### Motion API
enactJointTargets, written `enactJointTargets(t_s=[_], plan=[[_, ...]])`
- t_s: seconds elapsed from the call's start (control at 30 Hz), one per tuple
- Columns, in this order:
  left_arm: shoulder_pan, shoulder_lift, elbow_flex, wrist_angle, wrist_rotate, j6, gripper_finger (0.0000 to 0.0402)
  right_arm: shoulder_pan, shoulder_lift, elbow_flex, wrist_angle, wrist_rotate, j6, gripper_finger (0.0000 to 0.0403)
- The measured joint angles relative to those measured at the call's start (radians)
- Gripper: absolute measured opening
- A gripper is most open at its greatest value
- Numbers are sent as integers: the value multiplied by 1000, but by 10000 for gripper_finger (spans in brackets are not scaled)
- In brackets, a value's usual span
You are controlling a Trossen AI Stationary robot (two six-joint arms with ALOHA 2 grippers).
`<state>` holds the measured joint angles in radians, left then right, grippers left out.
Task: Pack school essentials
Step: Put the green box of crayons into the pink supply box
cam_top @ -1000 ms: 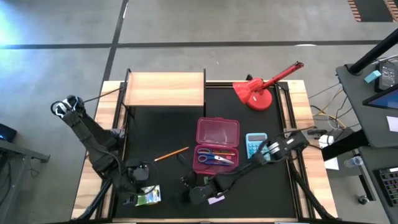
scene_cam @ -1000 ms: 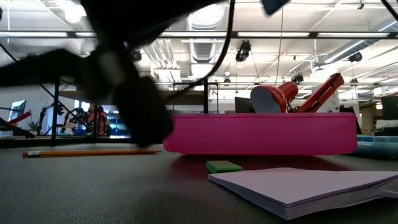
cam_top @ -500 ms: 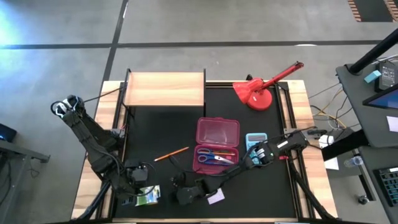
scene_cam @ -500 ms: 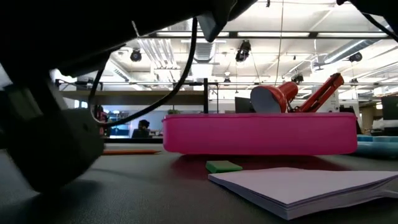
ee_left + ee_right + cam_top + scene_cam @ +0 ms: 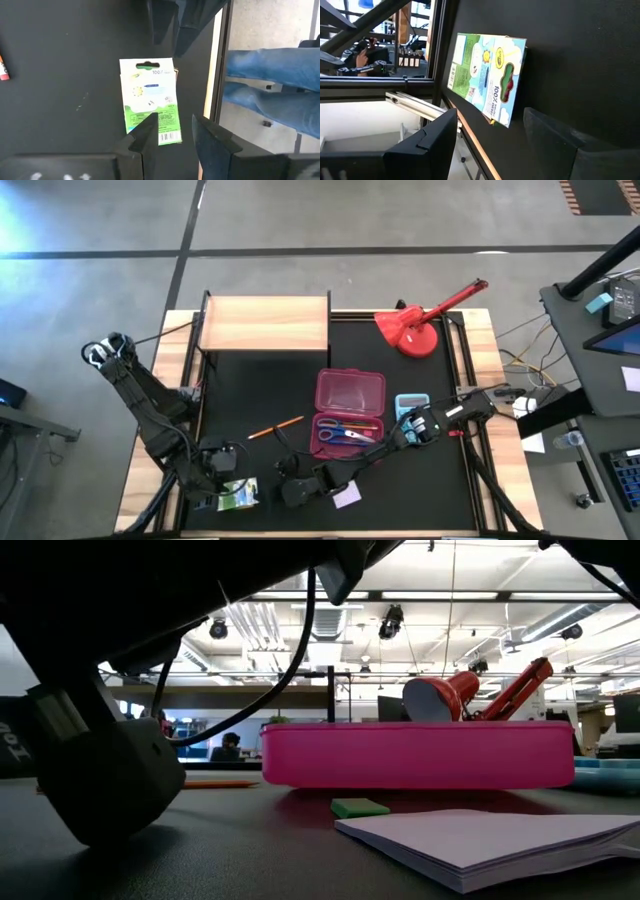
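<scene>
You have a red lamp (image 5: 418, 325) at the table's far right, a calculator (image 5: 408, 407) beside the pink case (image 5: 350, 408), and a wooden shelf (image 5: 265, 323) far left.

Green-and-white box (image 5: 238, 496) flat at table's 7 o'clock; lilac pad (image 5: 347, 496) 6 o'clock; orange pencil (image 5: 275, 427), scissors (image 5: 348, 433) near centre.

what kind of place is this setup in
Likely a robotics lab or open workshop hall: the bare concrete floor, the exposed ceiling lights and ducts, and the two-arm black-topped table.
</scene>
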<state>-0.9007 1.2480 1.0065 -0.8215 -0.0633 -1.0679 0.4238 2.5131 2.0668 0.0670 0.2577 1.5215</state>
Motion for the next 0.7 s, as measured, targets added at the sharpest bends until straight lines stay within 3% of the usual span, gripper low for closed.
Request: enactJointTargets(t_s=[0.33, 0.7], plan=[[-5, 58, -17, 0, -6, 31, 102, 3, -22, 23, -42, -34, -100, 210], [-2, 124, -75, 124, -2, 77, 103, 28, -98, 23, -320, -82, -103, 210]])
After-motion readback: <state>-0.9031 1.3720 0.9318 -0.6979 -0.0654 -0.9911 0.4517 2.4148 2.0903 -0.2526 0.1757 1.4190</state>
